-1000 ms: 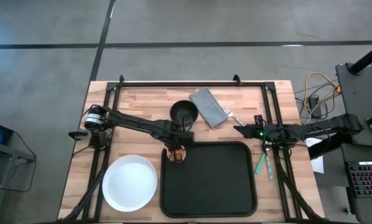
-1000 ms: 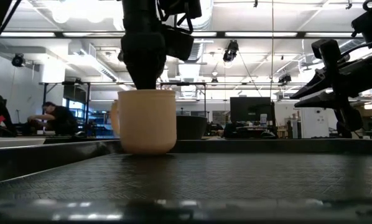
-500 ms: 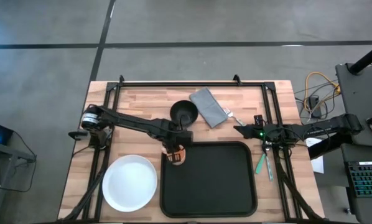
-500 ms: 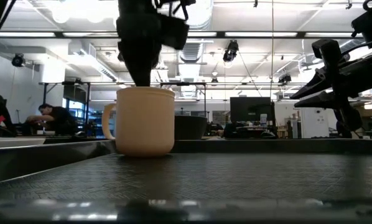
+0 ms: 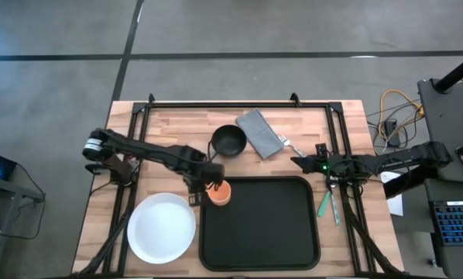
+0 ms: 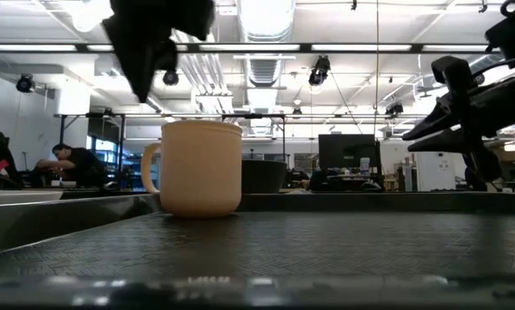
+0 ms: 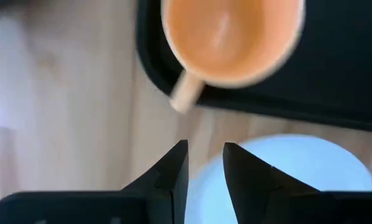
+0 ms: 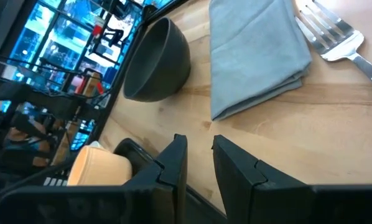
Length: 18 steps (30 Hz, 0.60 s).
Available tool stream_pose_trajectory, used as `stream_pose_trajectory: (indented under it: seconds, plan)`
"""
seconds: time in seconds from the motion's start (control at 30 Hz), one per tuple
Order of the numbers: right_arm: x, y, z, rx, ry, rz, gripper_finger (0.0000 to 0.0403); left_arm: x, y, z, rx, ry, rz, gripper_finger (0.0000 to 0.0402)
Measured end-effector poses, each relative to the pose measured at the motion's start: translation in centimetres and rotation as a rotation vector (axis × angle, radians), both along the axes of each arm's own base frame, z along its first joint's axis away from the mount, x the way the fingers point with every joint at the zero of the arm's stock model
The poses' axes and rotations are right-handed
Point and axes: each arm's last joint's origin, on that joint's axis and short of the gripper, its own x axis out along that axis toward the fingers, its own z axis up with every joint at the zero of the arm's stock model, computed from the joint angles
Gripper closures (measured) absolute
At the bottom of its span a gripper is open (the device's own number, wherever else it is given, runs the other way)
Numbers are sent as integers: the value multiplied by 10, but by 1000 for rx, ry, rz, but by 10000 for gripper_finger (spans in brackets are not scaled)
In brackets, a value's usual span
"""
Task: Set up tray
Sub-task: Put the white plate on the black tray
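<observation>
White plate (image 5: pixel 162 226): on the worktop (image 5: pixel 169 128), near-left, just beside the tray.

Left claw (image 5: pixel 194 184): above the worktop by the tray's far-left corner; fingers a narrow gap apart, holding nothing, touching nothing.

Orange mug (image 5: pixel 220 192): upright in the tray's far-left corner, just right of the left claw, the nearer one.

Tray (image 5: pixel 270 232): black, near-centre, long axis left-to-right.

Right claw (image 5: pixel 300 162): off the tray's far-right corner, near a fork (image 8: pixel 335 38) and grey napkin (image 5: pixel 260 133); slightly parted, empty.
</observation>
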Motion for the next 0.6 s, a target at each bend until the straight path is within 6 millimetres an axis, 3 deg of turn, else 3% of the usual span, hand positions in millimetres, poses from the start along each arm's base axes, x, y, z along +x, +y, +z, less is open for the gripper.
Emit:
stream_pose_trajectory:
  seconds: [0.2,0.27,0.4,0.6]
  plan:
    - [1,0,-4,-3,39,0,335,-31,0,-30,-23,118,407,320]
    - [1,0,-5,-4,51,0,335,-40,-6,-40,-44,95,355,320]
    - [2,0,-7,-3,71,-1,335,-57,-22,-58,-74,-8,91,320]
    - [2,0,-10,31,85,-19,335,-80,-18,-88,-56,-21,-63,320]
